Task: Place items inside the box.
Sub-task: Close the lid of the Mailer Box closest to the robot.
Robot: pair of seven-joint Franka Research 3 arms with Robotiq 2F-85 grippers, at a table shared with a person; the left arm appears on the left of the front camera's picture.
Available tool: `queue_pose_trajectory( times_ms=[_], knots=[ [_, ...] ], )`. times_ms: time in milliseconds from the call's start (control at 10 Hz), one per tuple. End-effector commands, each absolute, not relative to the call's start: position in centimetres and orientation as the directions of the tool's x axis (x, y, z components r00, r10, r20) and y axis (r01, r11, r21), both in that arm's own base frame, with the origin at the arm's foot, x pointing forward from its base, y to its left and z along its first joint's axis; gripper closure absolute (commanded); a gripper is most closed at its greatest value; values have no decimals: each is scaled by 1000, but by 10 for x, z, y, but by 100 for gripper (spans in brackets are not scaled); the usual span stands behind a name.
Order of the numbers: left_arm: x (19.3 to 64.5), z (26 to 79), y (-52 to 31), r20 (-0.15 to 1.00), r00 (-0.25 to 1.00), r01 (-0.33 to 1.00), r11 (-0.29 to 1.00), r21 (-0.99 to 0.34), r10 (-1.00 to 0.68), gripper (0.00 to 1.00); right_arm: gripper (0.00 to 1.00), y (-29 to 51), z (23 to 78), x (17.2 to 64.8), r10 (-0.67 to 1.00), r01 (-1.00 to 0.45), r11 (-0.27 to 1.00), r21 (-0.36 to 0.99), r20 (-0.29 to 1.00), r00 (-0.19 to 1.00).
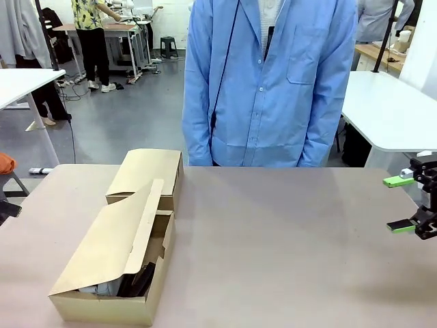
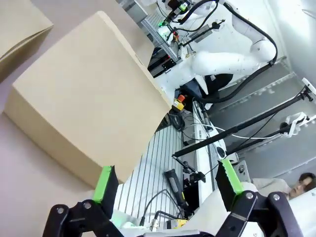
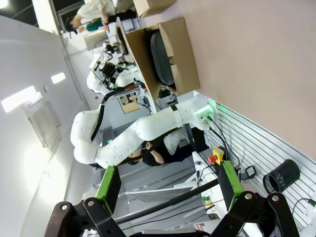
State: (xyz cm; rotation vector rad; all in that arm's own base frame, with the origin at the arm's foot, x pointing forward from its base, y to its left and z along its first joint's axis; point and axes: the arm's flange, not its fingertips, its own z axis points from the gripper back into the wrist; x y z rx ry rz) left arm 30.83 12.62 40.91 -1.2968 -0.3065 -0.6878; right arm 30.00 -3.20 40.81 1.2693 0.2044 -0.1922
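Lower left of the front view: box (image 1: 113, 263), flaps half folded over, dark items (image 1: 140, 280) inside, perhaps staplers. Top centre: person in blue coat (image 1: 270, 82). Right edge: right gripper (image 1: 404, 203), spread apart, empty. Left gripper (image 2: 168, 185) in its wrist view: spread wide, empty, beside the box (image 2: 89, 108).

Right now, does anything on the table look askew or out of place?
Only the cardboard box: its lid flap slants half-closed over the opening, with dark items visible underneath at the near end. Both pincers, left and right, are open and away.
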Motion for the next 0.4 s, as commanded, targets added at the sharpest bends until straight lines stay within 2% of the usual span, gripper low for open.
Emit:
queue_pose_trajectory(
  times_ms=[0, 300],
  knots=[
    [301, 403, 125, 584, 762, 630, 114, -768, -281, 0, 0, -31, 412, 301, -36, 263, 269, 927, -263, 964],
    [301, 403, 125, 584, 762, 630, 114, -768, -281, 0, 0, -31, 412, 301, -36, 263, 269, 927, -263, 964]
  ],
)
